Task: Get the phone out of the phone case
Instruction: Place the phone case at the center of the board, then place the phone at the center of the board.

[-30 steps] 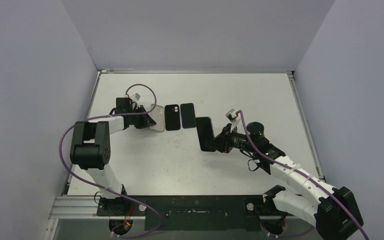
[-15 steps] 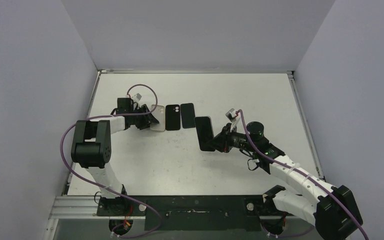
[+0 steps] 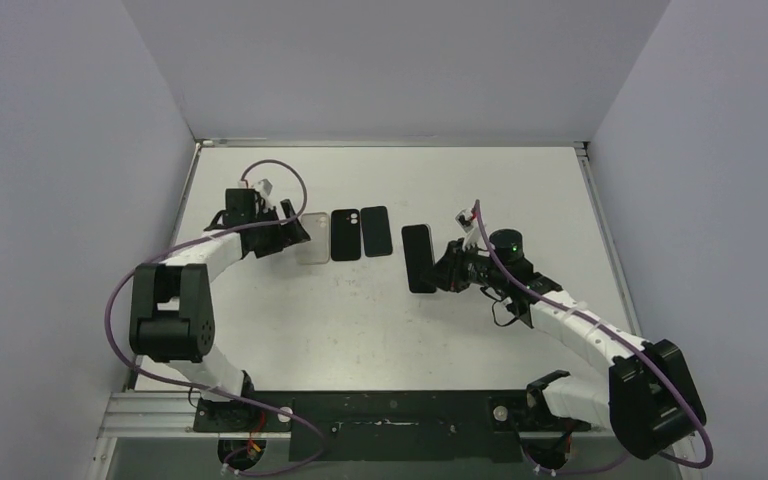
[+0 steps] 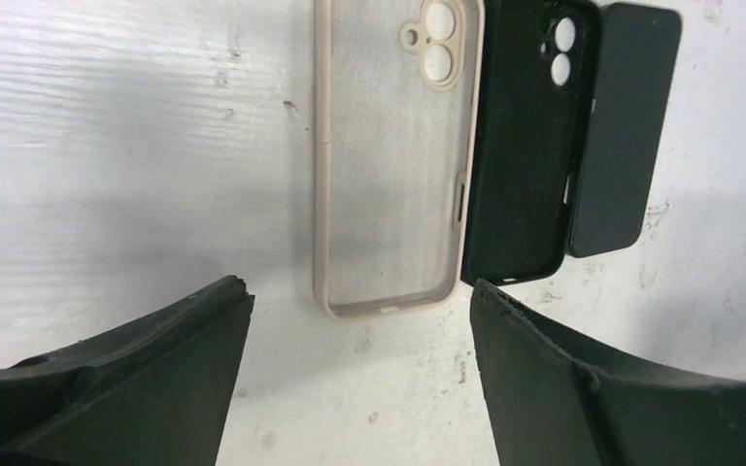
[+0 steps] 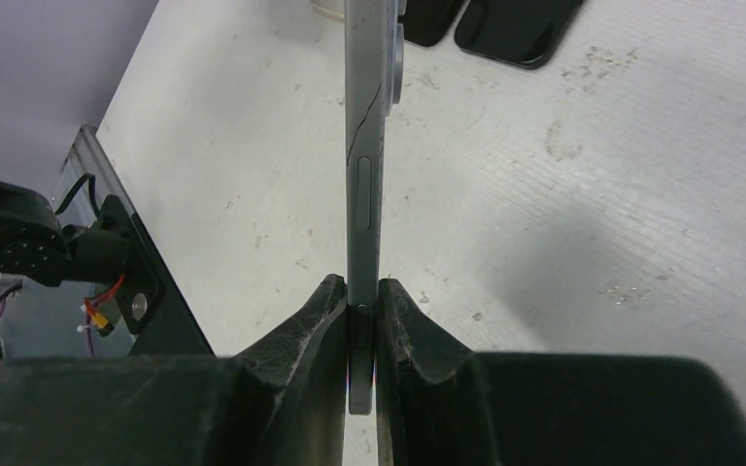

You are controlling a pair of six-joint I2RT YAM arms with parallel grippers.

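An empty beige phone case point(image 4: 393, 155) lies flat on the table, inner side up, and shows faintly from above point(image 3: 313, 241). My left gripper point(image 4: 359, 288) is open just short of the case's near end, touching nothing; from above it sits left of the case point(image 3: 290, 235). My right gripper point(image 5: 362, 291) is shut on the lower end of the bare phone point(image 5: 367, 146), held edge-on above the table. In the top view the phone point(image 3: 418, 258) hangs right of centre, with the right gripper point(image 3: 442, 272) at its side.
A black phone case point(image 4: 525, 146) lies against the beige case's right side, with a dark phone point(image 4: 622, 126) beside it; from above they are the black case point(image 3: 345, 234) and dark phone point(image 3: 376, 231). Purple walls close in the table on three sides.
My left gripper opened, let go of the beige case and drew back to the left. The right arm carried the phone a little down and toward the back wall.
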